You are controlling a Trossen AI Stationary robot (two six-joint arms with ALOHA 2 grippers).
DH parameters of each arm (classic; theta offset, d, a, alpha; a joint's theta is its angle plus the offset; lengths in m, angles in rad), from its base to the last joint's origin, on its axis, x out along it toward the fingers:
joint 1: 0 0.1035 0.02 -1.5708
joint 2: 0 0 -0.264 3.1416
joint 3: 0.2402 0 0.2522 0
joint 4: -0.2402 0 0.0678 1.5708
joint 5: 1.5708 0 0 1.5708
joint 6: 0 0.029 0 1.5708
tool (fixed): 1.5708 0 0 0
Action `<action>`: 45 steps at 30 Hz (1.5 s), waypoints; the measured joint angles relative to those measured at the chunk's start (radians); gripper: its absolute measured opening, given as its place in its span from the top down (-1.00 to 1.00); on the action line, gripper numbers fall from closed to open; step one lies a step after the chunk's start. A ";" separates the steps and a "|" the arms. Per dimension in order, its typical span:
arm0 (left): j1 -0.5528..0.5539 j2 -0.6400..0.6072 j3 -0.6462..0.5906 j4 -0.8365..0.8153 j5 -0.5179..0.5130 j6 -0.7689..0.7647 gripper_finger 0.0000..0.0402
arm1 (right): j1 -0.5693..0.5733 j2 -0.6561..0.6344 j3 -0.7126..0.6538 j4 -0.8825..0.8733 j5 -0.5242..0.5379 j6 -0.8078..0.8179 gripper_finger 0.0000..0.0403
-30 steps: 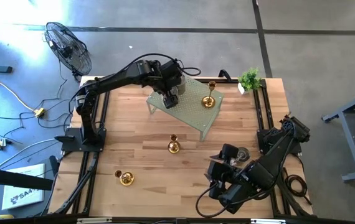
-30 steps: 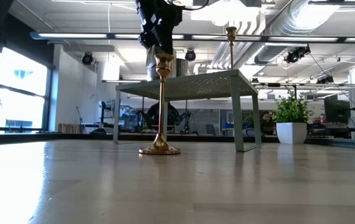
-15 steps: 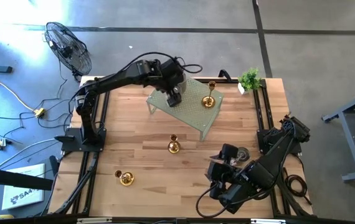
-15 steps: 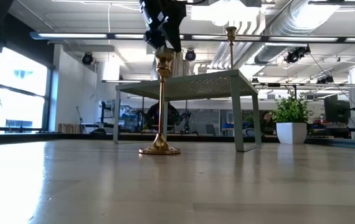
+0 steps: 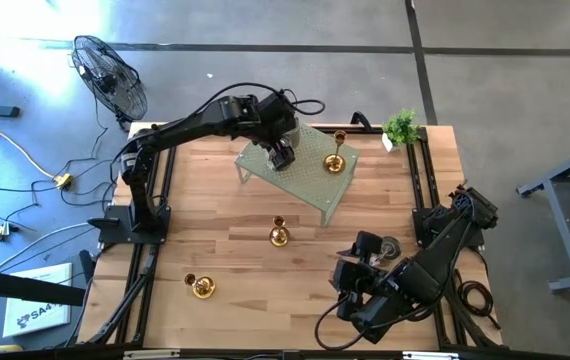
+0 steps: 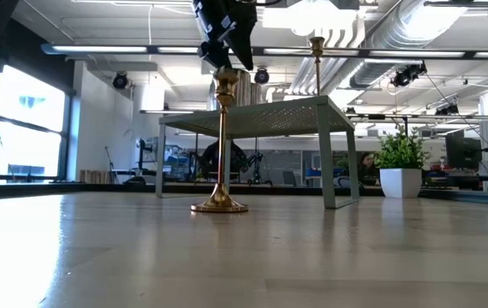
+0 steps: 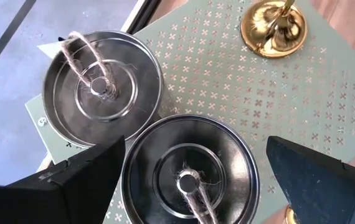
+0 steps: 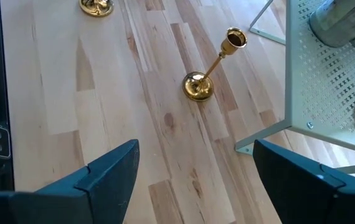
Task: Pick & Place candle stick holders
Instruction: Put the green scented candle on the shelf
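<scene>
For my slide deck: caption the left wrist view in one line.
Open left gripper hovers above two silver cup holders on the green perforated rack, beside a gold holder's base.

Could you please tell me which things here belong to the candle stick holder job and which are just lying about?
Job:
gold holder on the rack
gold holder mid-table
gold holder at the near left
two grey cups on the rack
left gripper, over the cups

Lying about:
potted plant
floor fan

Two squat silver cups (image 7: 103, 87) (image 7: 190, 174) touching side by side on the rack (image 7: 277, 99), each with a twine wick, beside an upright gold holder (image 7: 273, 28). Two more gold holders upright on the table (image 5: 235, 245): one mid-table (image 5: 279, 234), one near the front left (image 5: 201, 287). Another silver cup (image 5: 391, 246) standing at the right.
</scene>
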 joint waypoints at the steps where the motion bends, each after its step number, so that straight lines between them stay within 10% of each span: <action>1: 0.000 0.000 0.000 0.000 0.000 0.000 -0.90 | 0.000 0.000 0.000 0.000 0.000 0.000 -0.53; 33: -0.006 0.000 -0.001 -0.432 -0.049 -0.260 -0.90 | -0.067 0.000 0.000 -0.044 -0.014 -0.126 -0.53; 45: -0.008 -0.004 -0.009 -0.468 0.137 -0.764 -0.90 | -0.140 0.000 0.000 -0.037 -0.013 -0.260 -0.53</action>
